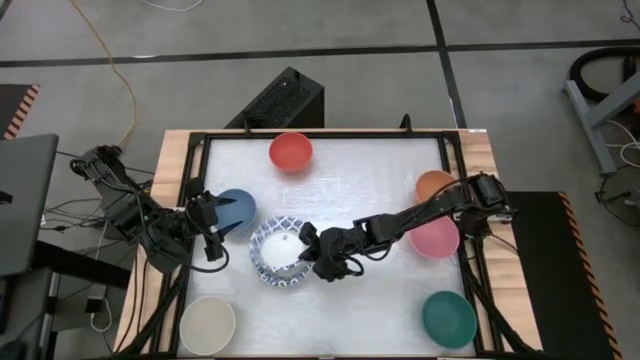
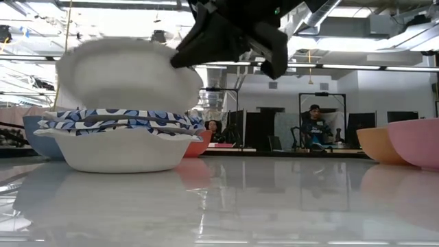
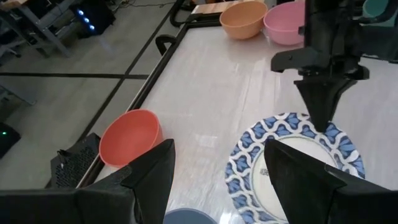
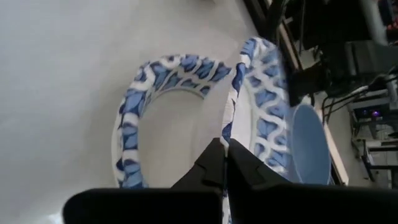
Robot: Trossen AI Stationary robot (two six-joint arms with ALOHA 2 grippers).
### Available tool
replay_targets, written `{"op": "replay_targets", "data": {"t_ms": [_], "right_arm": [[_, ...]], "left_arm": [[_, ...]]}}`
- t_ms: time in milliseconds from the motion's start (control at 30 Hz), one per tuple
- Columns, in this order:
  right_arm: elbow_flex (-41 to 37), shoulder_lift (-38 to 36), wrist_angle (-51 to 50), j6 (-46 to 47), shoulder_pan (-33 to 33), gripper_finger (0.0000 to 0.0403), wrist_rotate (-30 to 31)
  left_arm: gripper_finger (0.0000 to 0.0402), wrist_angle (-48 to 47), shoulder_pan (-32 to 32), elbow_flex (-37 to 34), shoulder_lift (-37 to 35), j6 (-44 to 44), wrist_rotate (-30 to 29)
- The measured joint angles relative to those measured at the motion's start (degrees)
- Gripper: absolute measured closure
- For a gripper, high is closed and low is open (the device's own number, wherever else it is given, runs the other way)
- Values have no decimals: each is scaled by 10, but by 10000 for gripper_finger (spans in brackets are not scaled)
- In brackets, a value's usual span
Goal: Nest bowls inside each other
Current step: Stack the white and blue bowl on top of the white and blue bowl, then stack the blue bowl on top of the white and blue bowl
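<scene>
A stack of white bowls with blue-patterned rims [image 1: 278, 255] stands left of the table's middle; its lowest bowl rests on the table [image 2: 116, 147]. My right gripper [image 1: 306, 252] is shut on one more patterned bowl [image 2: 130, 72], tilted just above the stack. My left gripper [image 1: 214, 238] hangs open beside the stack, over a dark blue bowl [image 1: 238, 207]; nothing is between its fingers [image 3: 217, 180]. Red [image 1: 290, 150], orange [image 1: 434, 184], pink [image 1: 436, 238], teal [image 1: 448, 318] and cream [image 1: 208, 324] bowls stand singly on the table. My right gripper pinches the patterned rim [image 4: 230, 124] of the top bowl between its two fingers, one inside the bowl and one outside. The fingers come slanting down from the table's right side. The bowl is tipped steeply over the stack [image 4: 155, 118]; whether its lower edge touches the stack I cannot tell.
A black frame [image 1: 330, 133] runs round the white tabletop. The red bowl sits near the far edge, orange and pink under the right arm at the right, teal and cream at the near corners. Open tabletop lies between the stack and the teal bowl.
</scene>
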Motion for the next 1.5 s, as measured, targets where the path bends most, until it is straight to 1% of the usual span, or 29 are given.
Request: {"op": "replay_targets", "data": {"t_ms": [167,267,433,533,700,833,933,1100,1167,1233,1333,1500], "right_arm": [[0,0,3,17,2,351,-5],[0,0,-4,38,2,330,-17],[0,0,-1,60,1,282,-23],[0,0,-2,60,1,245,-25],[0,0,11,61,1,188,-46],[0,-1,15,78,0,159,-46],[1,-3,18,109,-3,153,-47],[3,-22,16,121,-2,153,-48],[4,-28,10,122,-2,153,-48],[4,-30,7,129,-2,153,-48],[4,-30,-1,140,-5,153,-48],[4,-30,-17,159,-8,153,-48]], "left_arm": [[164,0,0,0,0,-1,2],[164,1,0,0,0,-1,2],[164,1,0,0,7,-2,2],[164,0,0,0,24,-1,10],[164,0,6,0,67,8,24],[164,-4,9,0,94,13,23],[164,-33,19,0,107,-22,45],[164,-137,42,0,113,-150,74],[164,-155,50,0,113,-176,94],[164,-165,56,0,113,-186,120],[164,-157,64,-7,112,-185,143],[164,-137,90,-73,97,-173,192]]}}
